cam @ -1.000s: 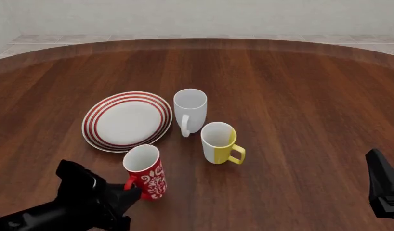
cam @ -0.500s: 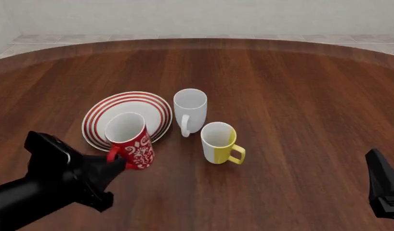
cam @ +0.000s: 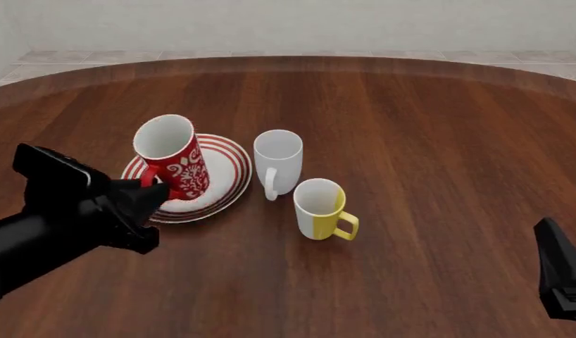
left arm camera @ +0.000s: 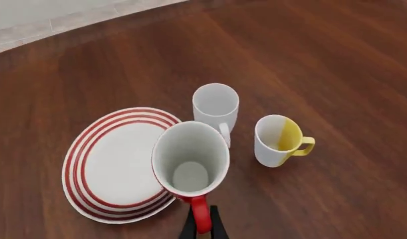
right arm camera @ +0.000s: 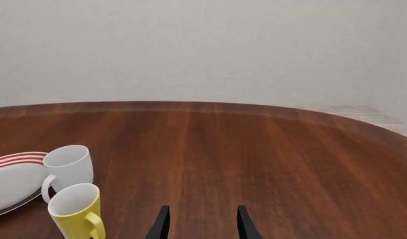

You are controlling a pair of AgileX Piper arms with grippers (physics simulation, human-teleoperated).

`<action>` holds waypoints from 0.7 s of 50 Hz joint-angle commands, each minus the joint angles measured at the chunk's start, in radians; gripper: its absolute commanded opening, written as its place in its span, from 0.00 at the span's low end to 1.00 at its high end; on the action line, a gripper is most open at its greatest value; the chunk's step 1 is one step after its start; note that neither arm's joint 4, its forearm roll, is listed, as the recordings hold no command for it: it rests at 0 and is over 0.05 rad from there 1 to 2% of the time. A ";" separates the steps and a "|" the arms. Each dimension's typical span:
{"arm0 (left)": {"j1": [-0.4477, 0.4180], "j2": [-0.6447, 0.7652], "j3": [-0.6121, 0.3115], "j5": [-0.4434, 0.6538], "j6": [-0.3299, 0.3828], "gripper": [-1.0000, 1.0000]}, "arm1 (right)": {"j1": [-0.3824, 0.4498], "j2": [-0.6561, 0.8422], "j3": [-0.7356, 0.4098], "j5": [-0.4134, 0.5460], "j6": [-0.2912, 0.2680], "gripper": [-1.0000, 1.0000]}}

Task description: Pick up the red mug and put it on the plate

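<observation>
we're carrying the red mug (cam: pixel 172 160) by its handle, left gripper (cam: pixel 155 193) clamped on it, mug hanging over the plate (cam: pixel 234 176) near the table's left side. next we're lowering onto the plate centre (right gripper (right arm camera: pixel 199 222) idling, fingers apart).

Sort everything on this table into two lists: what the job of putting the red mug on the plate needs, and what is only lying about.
Needed:
- red mug, held by its handle
- plate
- left end effector, shut on the handle

Lying about:
- white mug
- yellow-and-white mug
- right end effector, open and holding nothing
</observation>
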 commanded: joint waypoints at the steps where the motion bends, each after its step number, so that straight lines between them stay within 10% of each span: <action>1: 0.076 0.070 -0.063 -0.046 0.029 0.00 | 0.001 0.000 0.000 0.002 -0.002 1.00; 35: 0.183 0.358 -0.165 -0.190 0.025 0.00 | -0.003 0.000 0.001 0.006 -0.007 1.00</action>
